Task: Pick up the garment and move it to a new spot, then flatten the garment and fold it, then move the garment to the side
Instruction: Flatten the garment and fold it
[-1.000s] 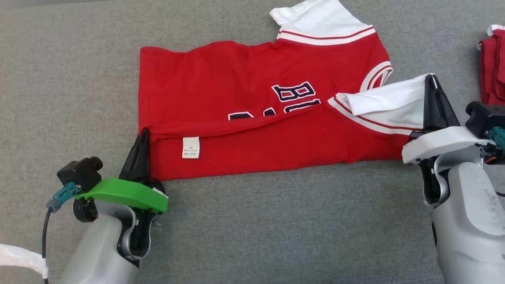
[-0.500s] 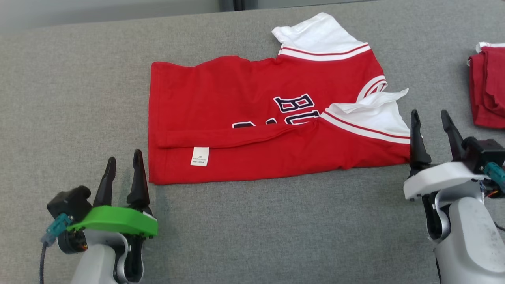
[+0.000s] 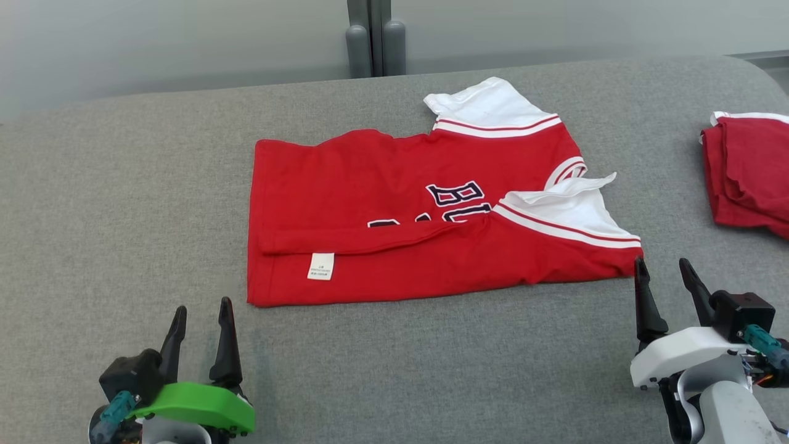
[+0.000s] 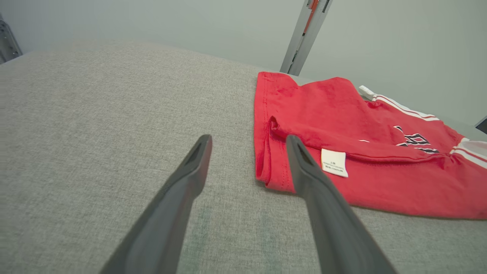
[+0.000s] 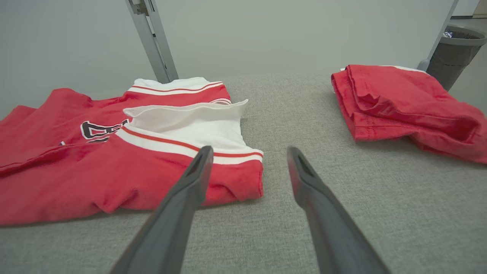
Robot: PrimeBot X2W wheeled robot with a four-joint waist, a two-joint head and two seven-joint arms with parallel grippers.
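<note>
While the red garment (image 3: pixel 400 216) lies spread near the middle of the grey padded table (image 3: pixel 123 216), both grippers sit off it holding nothing. The garment is partly folded. Its near long edge is turned over onto the body, and a white care label (image 3: pixel 321 266) shows on that flap. The near white sleeve (image 3: pixel 573 206) is folded in by the collar, and the flap partly hides the chest lettering (image 3: pixel 456 200). The far white sleeve (image 3: pixel 487 108) lies flat at the back edge.

The left gripper (image 3: pixel 203 304) is at lower left, jaws apart and empty, with its fingers pointing toward the garment's near left corner, close but apart. The right gripper (image 3: pixel 661 261) is at lower right, jaws also apart and empty. One fingertip is right at the garment's near right corner; it is probably not touching, but that is hard to call.

A second red garment (image 3: pixel 749 179), folded, sits at the table's far right, well apart. A grey post (image 3: pixel 370 37) stands behind the table, and the right wrist view shows a dark bin (image 5: pixel 454 49) at upper right.
</note>
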